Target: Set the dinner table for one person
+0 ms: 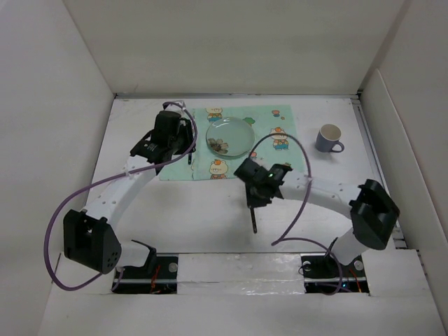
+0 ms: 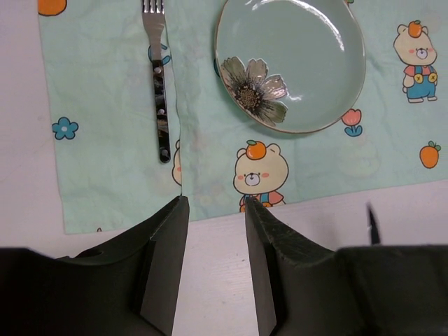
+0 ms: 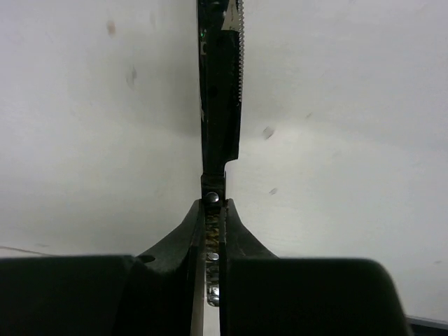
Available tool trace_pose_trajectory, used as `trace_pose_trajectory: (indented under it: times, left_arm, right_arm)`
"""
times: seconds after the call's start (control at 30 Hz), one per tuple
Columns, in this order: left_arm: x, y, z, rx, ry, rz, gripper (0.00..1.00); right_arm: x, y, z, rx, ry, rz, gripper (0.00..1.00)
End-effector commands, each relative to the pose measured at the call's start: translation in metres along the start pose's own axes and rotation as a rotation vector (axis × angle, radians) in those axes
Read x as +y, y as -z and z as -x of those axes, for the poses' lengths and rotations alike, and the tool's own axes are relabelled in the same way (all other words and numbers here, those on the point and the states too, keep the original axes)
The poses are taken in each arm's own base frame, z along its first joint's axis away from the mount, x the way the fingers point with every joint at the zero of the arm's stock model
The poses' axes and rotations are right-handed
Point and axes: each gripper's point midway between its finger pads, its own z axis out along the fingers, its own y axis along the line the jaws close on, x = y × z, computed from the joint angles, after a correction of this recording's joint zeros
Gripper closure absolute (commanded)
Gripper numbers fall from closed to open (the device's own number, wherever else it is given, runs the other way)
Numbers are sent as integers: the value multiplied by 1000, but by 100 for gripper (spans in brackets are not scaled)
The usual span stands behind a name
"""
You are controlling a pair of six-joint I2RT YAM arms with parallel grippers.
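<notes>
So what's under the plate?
The plate sits on the mint-green placemat with cartoon bears, and the placemat lies on the white table. Whatever is printed right beneath the plate is covered, so it cannot be seen.

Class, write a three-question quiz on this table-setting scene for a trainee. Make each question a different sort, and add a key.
1. True or false: in the left wrist view, the fork lies on the placemat, to the left of the plate.
2. Multiple choice: what is the right gripper holding? A) a spoon. B) a knife. C) nothing.
3. Fill the blank: in the top view, the mug stands on the bare dinner table, off the placemat, to its ____.

Key: 1 true; 2 B; 3 right.
</notes>
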Motion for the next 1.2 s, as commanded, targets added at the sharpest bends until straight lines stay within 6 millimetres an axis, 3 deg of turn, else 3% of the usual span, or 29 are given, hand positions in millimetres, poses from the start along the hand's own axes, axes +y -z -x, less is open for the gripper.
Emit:
trace_pose_trajectory:
  times: [0.0,0.03,0.07,0.13,0.17,0.23,0.27,0.3,0.37,0.4,0.47,0.5,0.57,0.67,0.73,0.87,1.17]
  left_arm:
    - [-13,9,31,-73,4,-49,65]
    - [-15,8,31,-69,3,-57,65]
    - [-17,7,32,-65,3,-67,65]
    - [-26,9,36,-61,-1,-108,65]
    - [-27,10,37,-62,-1,-112,65]
    - [-29,10,40,-66,-3,-117,65]
    - [-30,10,42,-68,-1,-119,65]
    - [-32,10,44,-75,5,-125,65]
    - [-34,9,45,-79,13,-136,65]
    - [-36,9,48,-84,25,-140,65]
    - [-37,9,50,-93,29,-147,65]
    - [-37,8,50,-93,32,-148,65]
    - [-38,7,50,-97,38,-148,65]
    - [-36,4,47,-95,41,-141,65]
    - [-35,1,46,-96,40,-135,65]
    - [-33,-4,44,-89,40,-127,65]
    - [-31,-18,34,-51,24,-112,65]
  right_arm:
    - [-23,42,75,-177,-34,36,100]
    - [-30,43,89,-193,-42,32,100]
    - [-47,46,121,-240,-94,30,100]
    - [-58,47,153,-270,-72,58,100]
    - [-71,42,183,-302,-100,63,100]
    - [-75,37,210,-308,-56,102,100]
    - [-79,19,220,-284,-47,100,100]
    - [-87,25,247,-326,-21,107,100]
    - [-95,15,260,-292,-1,110,100]
    - [-112,2,284,-279,-1,92,100]
    - [-115,-4,286,-253,1,99,100]
    - [-119,-19,288,-226,-4,101,100]
    - [-122,-19,305,-253,-15,132,100]
    - [-124,-33,313,-249,-19,136,100]
    - [-129,-51,311,-215,-35,131,100]
    - [-128,-65,305,-195,-63,141,100]
    - [-114,-83,290,-154,-105,170,100]
